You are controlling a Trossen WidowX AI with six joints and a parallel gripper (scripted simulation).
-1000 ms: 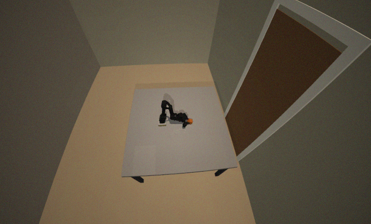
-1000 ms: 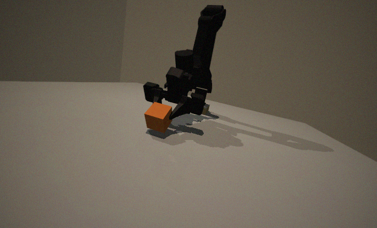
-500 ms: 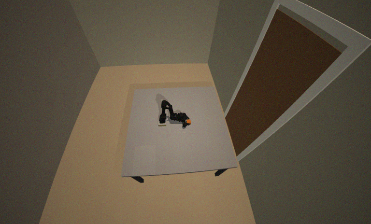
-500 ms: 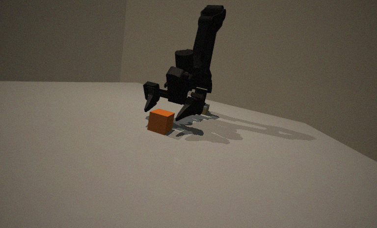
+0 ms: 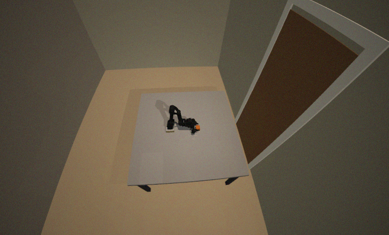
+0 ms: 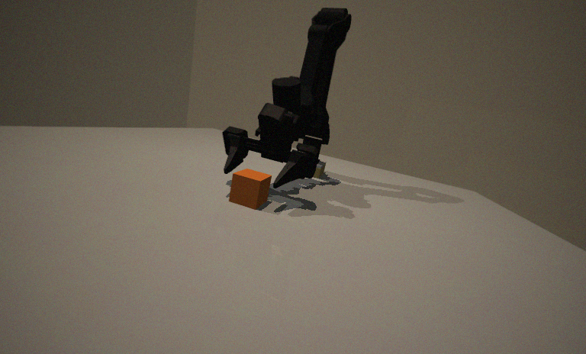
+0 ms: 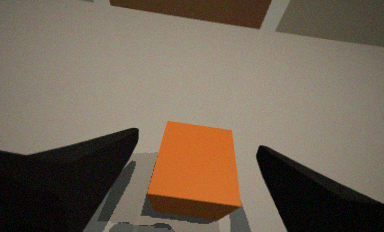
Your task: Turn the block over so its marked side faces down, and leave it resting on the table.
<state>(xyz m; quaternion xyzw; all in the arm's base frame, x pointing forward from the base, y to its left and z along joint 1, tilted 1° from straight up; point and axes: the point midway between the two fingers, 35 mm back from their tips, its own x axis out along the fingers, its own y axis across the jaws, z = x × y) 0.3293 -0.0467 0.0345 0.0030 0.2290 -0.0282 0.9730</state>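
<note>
Gripper (image 6: 252, 175) is spread about as wide as it goes and has nothing in it, hanging just above the orange block (image 6: 249, 188). I see the block sitting flat on the grey counter (image 6: 129, 255), middle of the exterior view, between the two black fingers without touching either. No mark on any face I can see. Arm (image 6: 320, 69) rises behind it toward upper centre.
</note>
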